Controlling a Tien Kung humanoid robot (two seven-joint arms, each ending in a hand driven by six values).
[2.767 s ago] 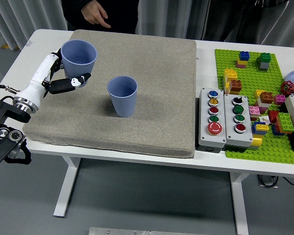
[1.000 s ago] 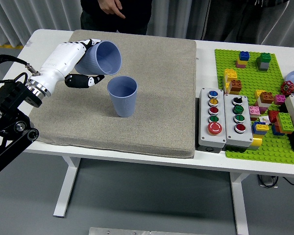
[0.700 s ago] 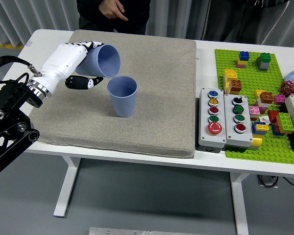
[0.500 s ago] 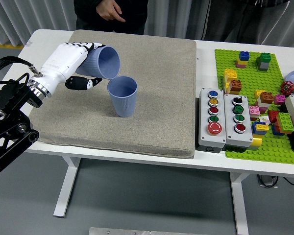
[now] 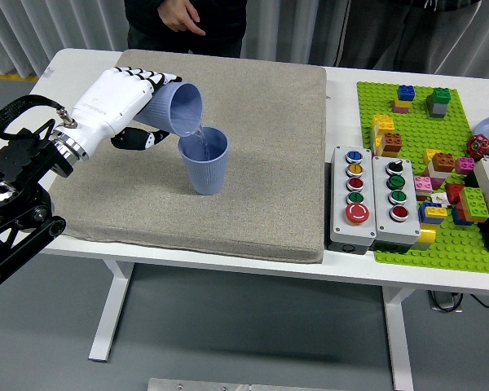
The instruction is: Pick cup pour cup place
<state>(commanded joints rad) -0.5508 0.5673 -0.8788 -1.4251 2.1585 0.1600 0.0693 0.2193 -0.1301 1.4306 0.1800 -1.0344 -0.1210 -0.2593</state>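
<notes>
A: The tilted cup (image 5: 176, 108) was in your left hand (image 5: 122, 102), wasn't it?

B: Yes. Your left hand had its fingers wrapped around that blue cup from behind, with the thumb (image 5: 137, 140) curled below it. You held the cup tipped steeply to the right, its mouth facing down and right, its lower lip just over the rim of the standing cup (image 5: 204, 160).

A: And where was the standing cup?

B: It stood upright on the grey mat (image 5: 253, 147), near the mat's middle. A thin clear stream seemed to run from your tilted cup into it, though that was faint.

A: What else was on the counter (image 5: 342, 73)?

B: To the right of the mat you had two grey button boxes (image 5: 373, 199) side by side, then a green baseplate (image 5: 428, 163) covered with coloured bricks.

A: Anyone nearby?

B: A person stood at the far side, one hand (image 5: 182, 14) hanging above the mat's far edge, touching nothing.
</notes>
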